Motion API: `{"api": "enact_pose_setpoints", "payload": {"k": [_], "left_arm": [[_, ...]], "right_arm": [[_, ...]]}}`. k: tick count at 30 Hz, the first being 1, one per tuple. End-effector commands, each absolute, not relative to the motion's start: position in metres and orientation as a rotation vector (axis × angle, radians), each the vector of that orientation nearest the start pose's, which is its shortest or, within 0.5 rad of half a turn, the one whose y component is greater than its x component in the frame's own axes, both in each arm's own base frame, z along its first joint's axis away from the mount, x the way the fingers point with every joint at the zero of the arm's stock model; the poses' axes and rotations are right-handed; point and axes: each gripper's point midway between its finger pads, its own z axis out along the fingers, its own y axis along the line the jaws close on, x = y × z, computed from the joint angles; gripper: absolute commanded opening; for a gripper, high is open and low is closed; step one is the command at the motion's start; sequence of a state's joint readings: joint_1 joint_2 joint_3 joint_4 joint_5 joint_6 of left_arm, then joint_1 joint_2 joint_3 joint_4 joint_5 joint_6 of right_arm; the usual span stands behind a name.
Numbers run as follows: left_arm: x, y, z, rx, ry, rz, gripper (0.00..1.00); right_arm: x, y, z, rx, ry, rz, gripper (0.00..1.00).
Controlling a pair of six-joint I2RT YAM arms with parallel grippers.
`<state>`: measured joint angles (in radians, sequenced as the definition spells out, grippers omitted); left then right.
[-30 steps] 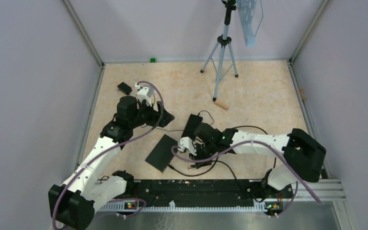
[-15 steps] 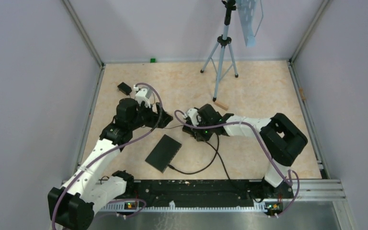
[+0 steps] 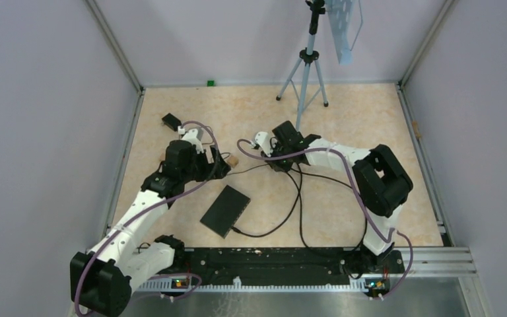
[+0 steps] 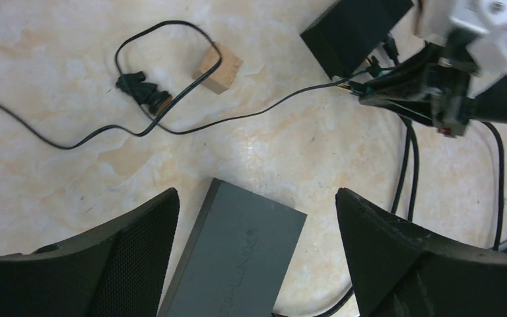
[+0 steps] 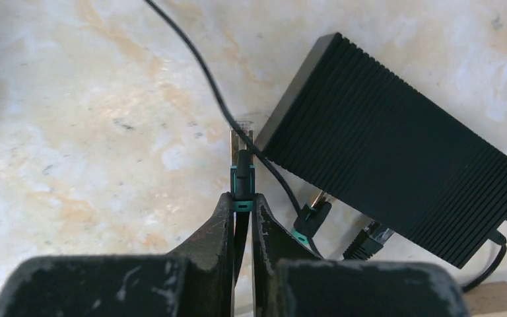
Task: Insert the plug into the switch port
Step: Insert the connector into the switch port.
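The plug point(image 5: 241, 142) is pinched tight in my right claw point(image 5: 241, 201). Its clear tip sits just beside a corner of the ribbed black box point(image 5: 383, 145), which I take for the switch. A second ago I was down near the flat grey box point(image 4: 237, 254); I have swung across since, so I judge that aligning and pushing are what remain. My right wrist view shows the tip but no port. The left wrist view shows my left claw point(image 4: 256, 198) spread wide, holding nothing.
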<state>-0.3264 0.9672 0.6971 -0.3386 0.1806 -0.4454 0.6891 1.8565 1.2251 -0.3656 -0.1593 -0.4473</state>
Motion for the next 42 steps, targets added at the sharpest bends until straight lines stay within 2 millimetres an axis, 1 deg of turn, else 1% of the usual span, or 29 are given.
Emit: {"api": "enact_pose_setpoints", "payload": {"k": [1,2,3,6,8,10,14,17,19,20,22,23,24,26,28,29,30,31,32,36,38,42], "left_arm": [[0.266,-0.121,0.133,-0.193,2.308,-0.513,0.93],[0.263,-0.118,0.128,-0.228,2.331,-0.501,0.93],[0.260,-0.117,0.123,-0.256,2.351,-0.500,0.94],[0.247,-0.122,0.112,-0.307,2.400,-0.552,0.94],[0.239,-0.125,0.105,-0.336,2.419,-0.583,0.94],[0.232,-0.126,0.097,-0.359,2.433,-0.608,0.94],[0.213,-0.131,0.080,-0.386,2.491,-0.649,0.93],[0.198,-0.137,0.072,-0.386,2.528,-0.676,0.94],[0.189,-0.143,0.067,-0.378,2.547,-0.685,0.95],[0.185,-0.146,0.064,-0.376,2.558,-0.687,0.95],[0.179,-0.151,0.055,-0.368,2.583,-0.674,0.95],[0.176,-0.152,0.051,-0.355,2.596,-0.666,0.96],[0.174,-0.154,0.047,-0.342,2.610,-0.659,0.96],[0.171,-0.158,0.040,-0.317,2.634,-0.647,0.96],[0.168,-0.162,0.035,-0.293,2.652,-0.640,0.96],[0.168,-0.163,0.035,-0.284,2.652,-0.642,0.95],[0.168,-0.164,0.034,-0.273,2.655,-0.641,0.95],[0.168,-0.165,0.033,-0.267,2.648,-0.643,0.94],[0.169,-0.165,0.033,-0.263,2.642,-0.643,0.93],[0.173,-0.168,0.033,-0.233,2.607,-0.671,0.85],[0.177,-0.173,0.033,-0.212,2.587,-0.697,0.82],[0.184,-0.181,0.032,-0.155,2.561,-0.730,0.80]], "right_arm": [[0.305,0.318,0.092,-1.445,1.954,0.501,0.00],[0.294,0.326,0.101,-1.425,1.933,0.547,0.00],[0.282,0.332,0.104,-1.416,1.922,0.587,0.00],[0.249,0.342,0.105,-1.371,1.934,0.691,0.00],[0.233,0.344,0.108,-1.320,1.943,0.746,0.00],[0.223,0.341,0.111,-1.259,1.960,0.784,0.00],[0.212,0.328,0.121,-1.152,1.961,0.809,0.00],[0.200,0.318,0.125,-1.137,1.953,0.836,0.00],[0.187,0.319,0.123,-1.165,1.947,0.904,0.00],[0.183,0.321,0.121,-1.145,1.963,0.938,0.00],[0.180,0.327,0.116,-1.086,1.975,0.990,0.00],[0.178,0.330,0.110,-1.059,1.982,1.005,0.00],[0.178,0.336,0.110,-1.021,1.975,1.017,0.00],[0.178,0.343,0.100,-0.949,1.983,1.022,0.00],[0.178,0.349,0.091,-0.892,1.993,1.022,0.00],[0.178,0.354,0.090,-0.873,1.974,1.032,0.00],[0.176,0.353,0.083,-0.853,1.988,1.028,0.00],[0.178,0.356,0.085,-0.820,1.958,1.046,0.00],[0.178,0.356,0.082,-0.793,1.956,1.060,0.00],[0.176,0.362,0.066,-0.777,1.981,1.096,0.00],[0.178,0.365,0.062,-0.757,1.986,1.109,0.00],[0.186,0.370,0.060,-0.704,1.970,1.106,0.00]]}}
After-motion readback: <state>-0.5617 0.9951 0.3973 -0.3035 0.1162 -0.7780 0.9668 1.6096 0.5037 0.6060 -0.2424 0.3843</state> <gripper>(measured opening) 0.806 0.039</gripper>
